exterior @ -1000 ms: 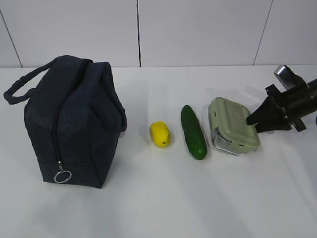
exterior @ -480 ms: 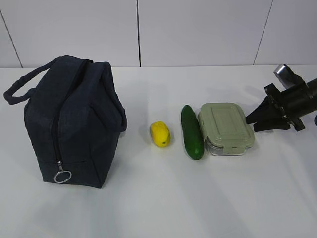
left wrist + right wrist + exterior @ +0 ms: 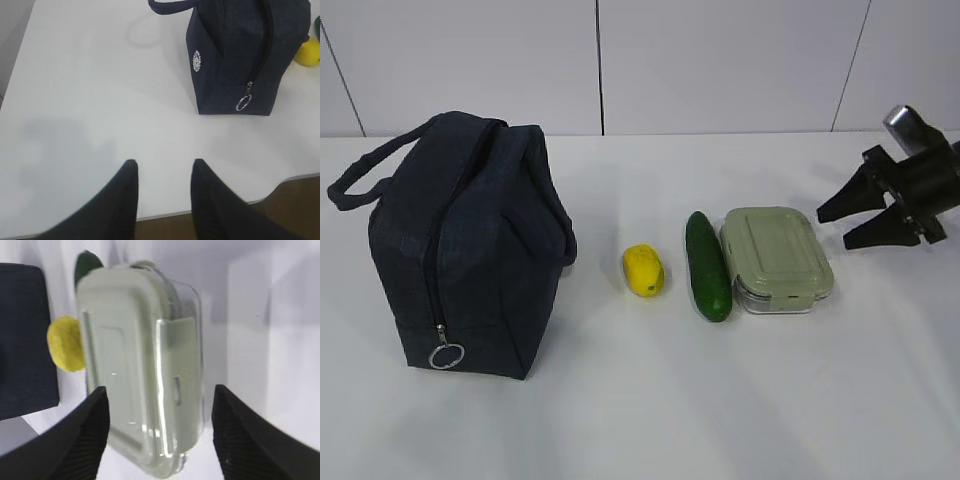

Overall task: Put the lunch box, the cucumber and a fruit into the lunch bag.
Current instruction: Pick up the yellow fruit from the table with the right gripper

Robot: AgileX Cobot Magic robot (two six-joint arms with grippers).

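The box (image 3: 777, 258) lies flat just left of the right jaws (image 3: 842, 226), open and empty; left jaws (image 3: 162, 172) part-open, far away

Zipped navy lunch bag (image 3: 470, 245) stands left of fruit (image 3: 644, 270), cucumber (image 3: 708, 265), lunch box (image 3: 777, 258).

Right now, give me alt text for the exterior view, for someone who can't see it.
A closed navy lunch bag stands at the left of a white table, with a yellow lemon-shaped fruit, a cucumber and a green-lidded lunch box lined up to its right. The right end effector hovers open beside the box.
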